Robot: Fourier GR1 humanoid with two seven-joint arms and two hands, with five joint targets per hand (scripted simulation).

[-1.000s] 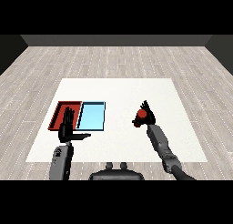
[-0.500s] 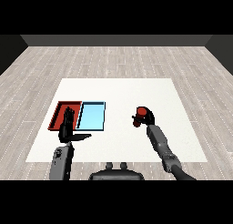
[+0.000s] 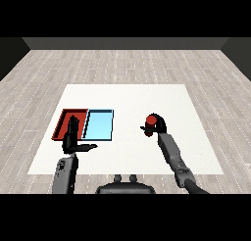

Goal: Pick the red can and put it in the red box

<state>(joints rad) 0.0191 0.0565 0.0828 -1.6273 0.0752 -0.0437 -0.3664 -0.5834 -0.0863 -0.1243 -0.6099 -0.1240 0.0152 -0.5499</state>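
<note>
Fingers (image 3: 158, 125) of the right hand (image 3: 159, 128) curl around the red can (image 3: 151, 120), so the pick looks done. Well off to their left, past the light blue tray (image 3: 99, 125), waits the red tray (image 3: 67, 121); carrying and placing remain. Beside it the left hand (image 3: 72, 139) hovers over the worktop (image 3: 127, 98), its fingers straight and together.

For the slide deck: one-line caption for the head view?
Right hand curled round the red can, right of the light blue tray; left hand open by the red tray.
</note>
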